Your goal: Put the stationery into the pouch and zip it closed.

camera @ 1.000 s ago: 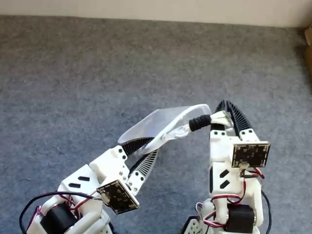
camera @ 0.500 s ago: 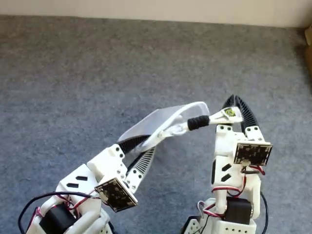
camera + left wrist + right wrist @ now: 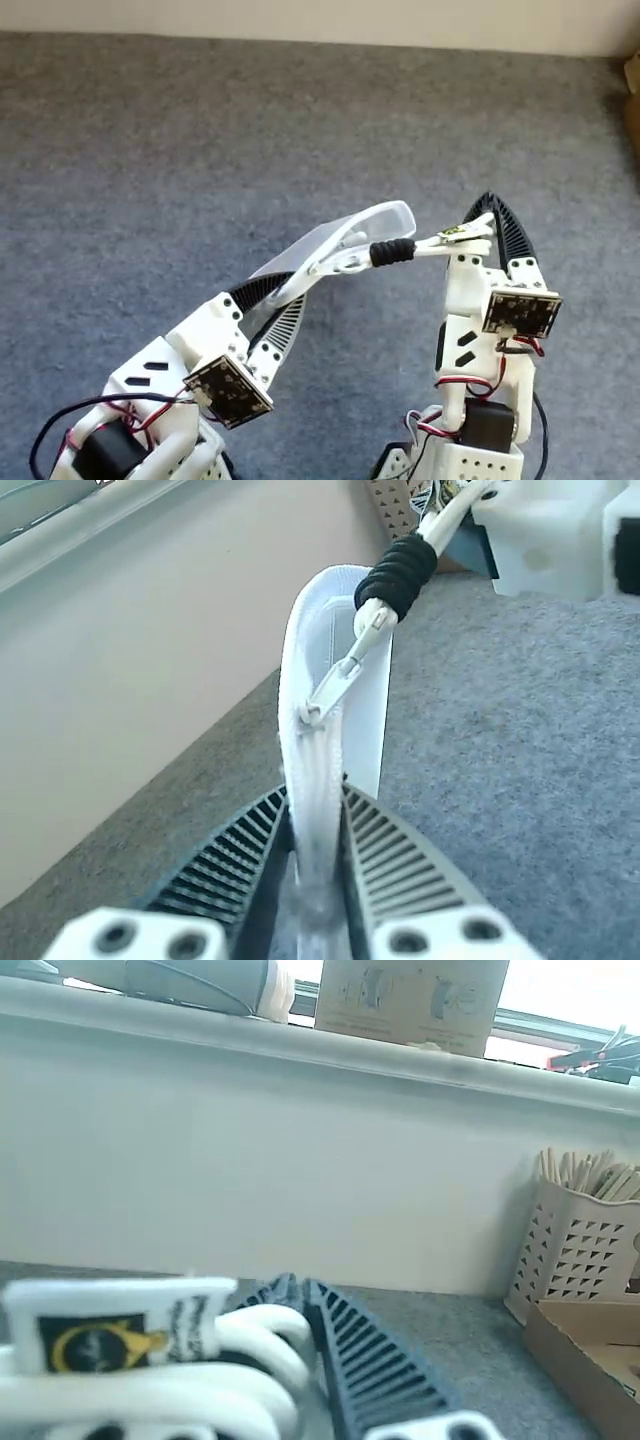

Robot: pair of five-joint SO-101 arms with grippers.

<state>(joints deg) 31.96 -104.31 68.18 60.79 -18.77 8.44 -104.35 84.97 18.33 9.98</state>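
Closure of the zip is the step I am judging to be under way, with both arms holding the pouch off the bench (image 3: 150,150).

At lower left of the high view, my left gripper (image 3: 292,292) is clamping one end of the pouch (image 3: 335,238), its ribbed fingers pressing flat on either side of the translucent white body. The left wrist view is showing the same grip, the pouch edge running up and away from between the fingers (image 3: 225,865). I cannot tell through the plastic whether the stationery is inside.

Moving right, the zipper slider (image 3: 308,716) is sitting partway along the zip track, and its small metal link is leading up to the zipper pull (image 3: 392,252), a black corded grip near the middle of the high view, stretched taut toward the right arm.

At right of centre, my right gripper (image 3: 478,228) is pinching the far end of that pull, where a white tag (image 3: 120,1328) with a yellow mark is lying against the white cord loops in the right wrist view.

For the next move, I am reckoning the right arm needs to be drawing the pull along the line of the zip, away from the left gripper, while the left arm is bracing its end firmly. The pouch is hanging bowed between the two grips, so I am expecting to need tension along the track, or the slider may bind or the soft plastic may slip out of the left grip.
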